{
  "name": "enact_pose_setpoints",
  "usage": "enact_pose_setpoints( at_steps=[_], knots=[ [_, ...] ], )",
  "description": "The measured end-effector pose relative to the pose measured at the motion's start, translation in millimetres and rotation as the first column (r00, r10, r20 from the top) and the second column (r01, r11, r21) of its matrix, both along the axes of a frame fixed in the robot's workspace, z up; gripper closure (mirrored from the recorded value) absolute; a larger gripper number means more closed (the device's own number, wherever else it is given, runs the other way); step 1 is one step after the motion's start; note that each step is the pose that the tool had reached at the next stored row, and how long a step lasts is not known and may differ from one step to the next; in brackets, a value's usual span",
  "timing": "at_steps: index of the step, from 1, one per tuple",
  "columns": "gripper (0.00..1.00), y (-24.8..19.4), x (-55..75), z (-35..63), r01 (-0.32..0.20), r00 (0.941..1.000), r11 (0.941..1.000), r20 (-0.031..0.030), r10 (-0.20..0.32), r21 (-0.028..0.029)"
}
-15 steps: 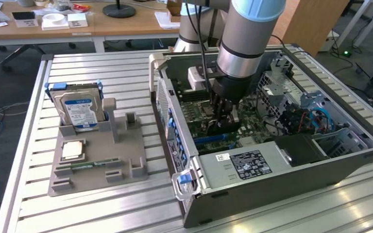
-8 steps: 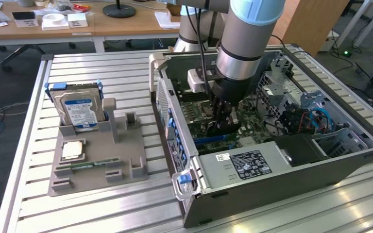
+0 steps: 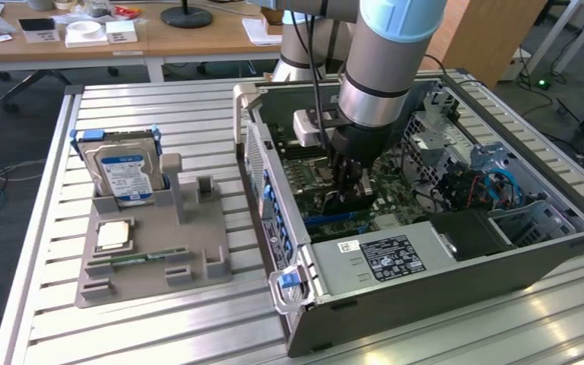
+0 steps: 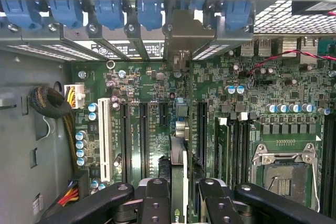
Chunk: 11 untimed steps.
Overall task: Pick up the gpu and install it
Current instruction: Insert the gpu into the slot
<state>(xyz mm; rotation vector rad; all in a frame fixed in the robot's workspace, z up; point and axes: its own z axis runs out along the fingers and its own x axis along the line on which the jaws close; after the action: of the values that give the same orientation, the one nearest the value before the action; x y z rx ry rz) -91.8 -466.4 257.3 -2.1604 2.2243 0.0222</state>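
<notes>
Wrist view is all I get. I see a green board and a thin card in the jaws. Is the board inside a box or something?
Observer: Yes. It is inside an open computer case that lies on its side on a slatted metal table. The arm reaches down into it from above, with the gpu in its jaws.
Operator: Are there other parts lying around outside?
Observer: A gray holder sits beside the case, on the exterior view's left. In it a silver hard drive stands upright and a small green memory stick lies flat.
</notes>
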Motion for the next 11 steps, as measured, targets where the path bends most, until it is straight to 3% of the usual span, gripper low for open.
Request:
enact_pose_setpoints(
  at_steps=[11],
  knots=[
    [0.74,0.0,-0.3,-2.3,0.0,1.0,1.0,0.0001,0.0,0.0002]
  ],
)
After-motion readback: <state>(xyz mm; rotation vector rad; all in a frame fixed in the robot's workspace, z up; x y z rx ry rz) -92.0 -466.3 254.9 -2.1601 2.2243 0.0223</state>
